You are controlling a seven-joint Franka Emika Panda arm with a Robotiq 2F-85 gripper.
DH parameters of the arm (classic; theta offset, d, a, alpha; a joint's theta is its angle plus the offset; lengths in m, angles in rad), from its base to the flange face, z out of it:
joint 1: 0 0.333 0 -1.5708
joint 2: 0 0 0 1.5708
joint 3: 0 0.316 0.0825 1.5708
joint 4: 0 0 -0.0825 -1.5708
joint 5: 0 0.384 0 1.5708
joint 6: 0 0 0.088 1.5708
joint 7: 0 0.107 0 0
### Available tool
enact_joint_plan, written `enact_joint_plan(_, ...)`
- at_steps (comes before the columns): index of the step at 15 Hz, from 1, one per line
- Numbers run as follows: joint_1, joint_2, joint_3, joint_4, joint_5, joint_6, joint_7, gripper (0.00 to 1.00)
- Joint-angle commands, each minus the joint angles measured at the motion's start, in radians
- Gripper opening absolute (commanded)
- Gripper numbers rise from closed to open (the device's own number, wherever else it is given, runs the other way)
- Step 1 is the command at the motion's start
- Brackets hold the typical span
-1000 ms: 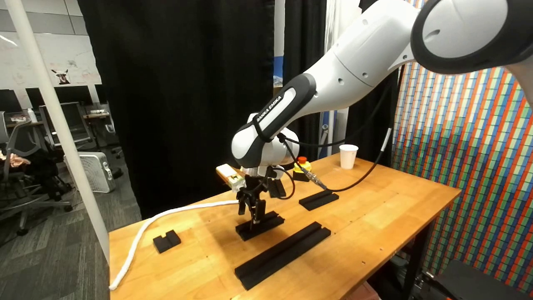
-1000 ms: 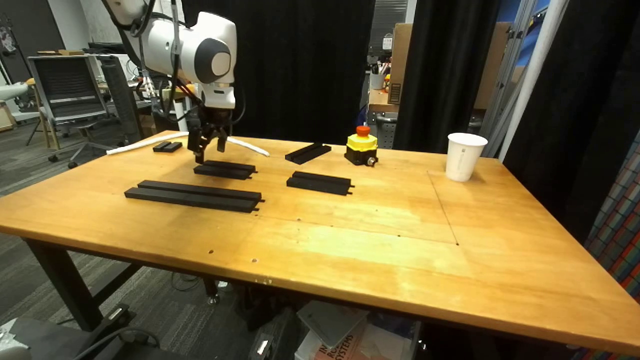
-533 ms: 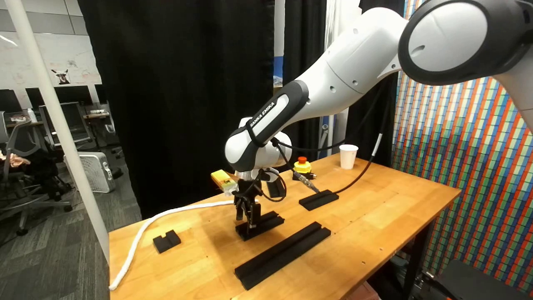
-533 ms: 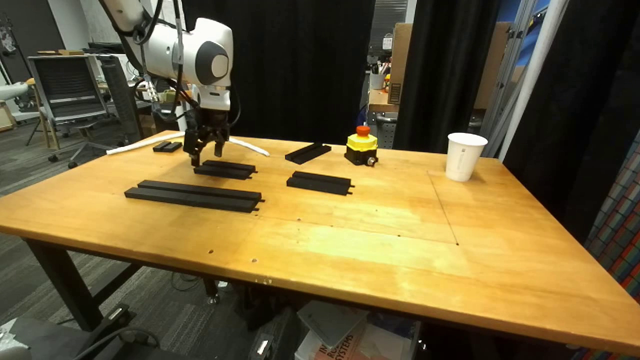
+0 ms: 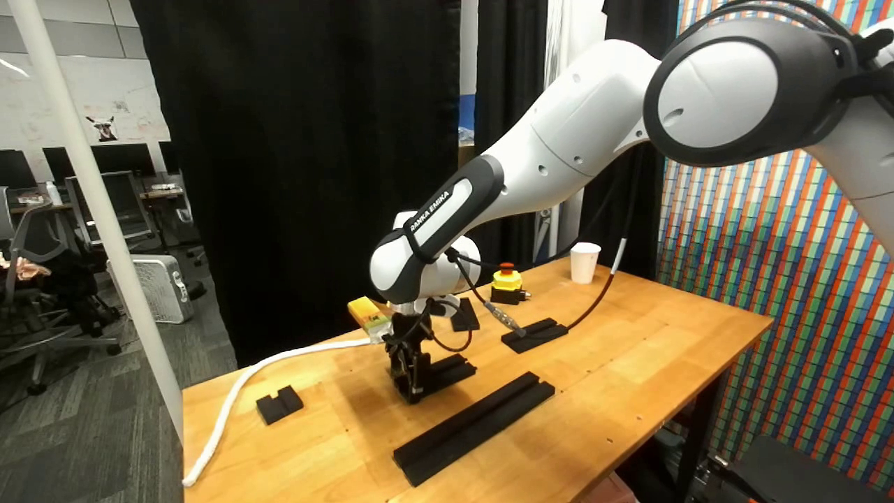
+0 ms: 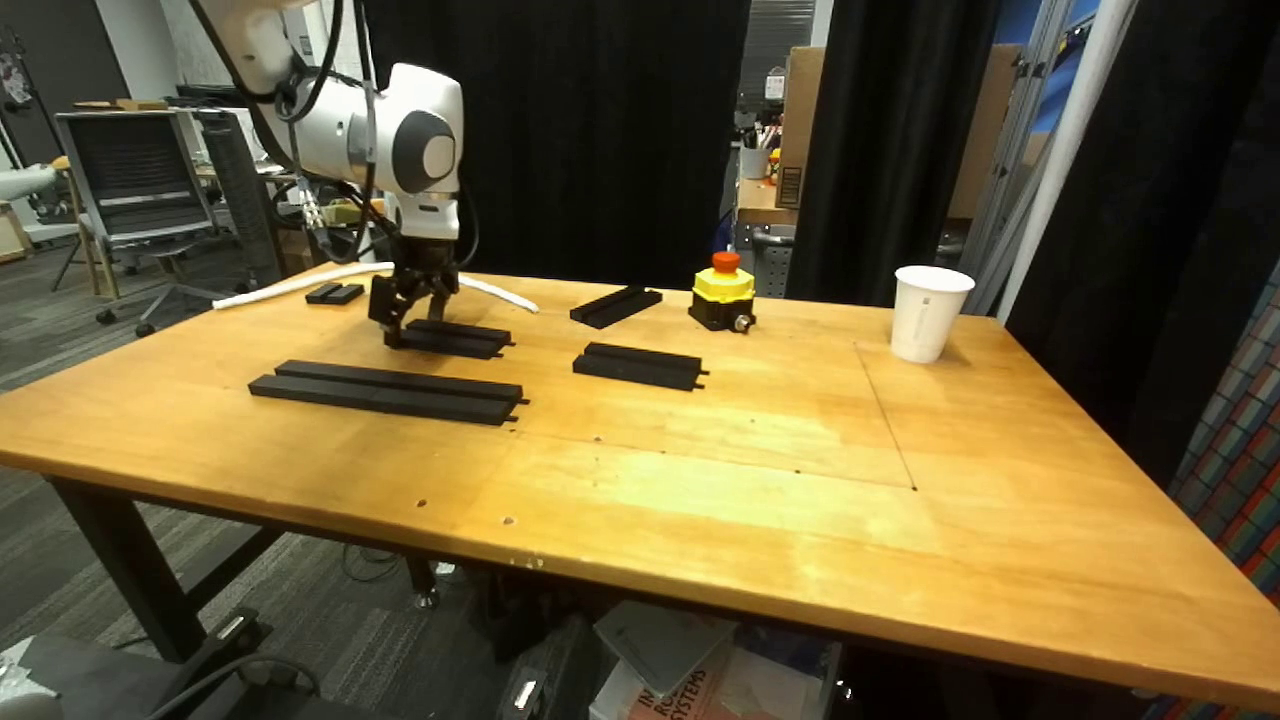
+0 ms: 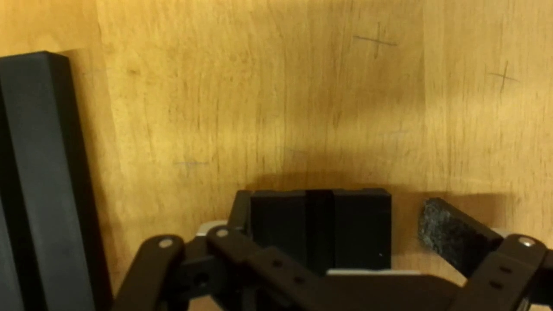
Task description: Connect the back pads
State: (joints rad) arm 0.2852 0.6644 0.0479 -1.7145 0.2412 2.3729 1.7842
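The wooden tabletop (image 6: 700,520) carries a long black strip (image 6: 385,393), three shorter black slabs (image 6: 636,368), a small black block (image 6: 335,293), a white cord (image 5: 314,348), a red-topped yellow button (image 6: 724,288) and an upright white cup (image 6: 928,318).

Claw (image 7: 335,216) astride one back pad (image 7: 363,235)
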Motion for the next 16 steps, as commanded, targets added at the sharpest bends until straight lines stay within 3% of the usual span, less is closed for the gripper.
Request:
enact_joint_plan(1, 0.019, 0.019, -0.009, 0.017, -0.027, 0.029, 0.032, 1.0)
enact_joint_plan(2, 0.019, 0.014, -0.009, 0.008, -0.027, 0.035, 0.03, 0.75)
enact_joint_plan(3, 0.014, 0.001, -0.009, -0.015, -0.026, 0.043, 0.019, 0.74)
enact_joint_plan(6, 0.004, -0.038, -0.01, -0.067, -0.025, 0.058, 0.002, 0.53)
enact_joint_plan(11, -0.013, -0.133, -0.015, -0.197, -0.022, 0.11, -0.022, 0.45)
enact_joint_plan(16, -0.044, -0.265, -0.052, -0.362, -0.064, 0.112, -0.077, 0.45)
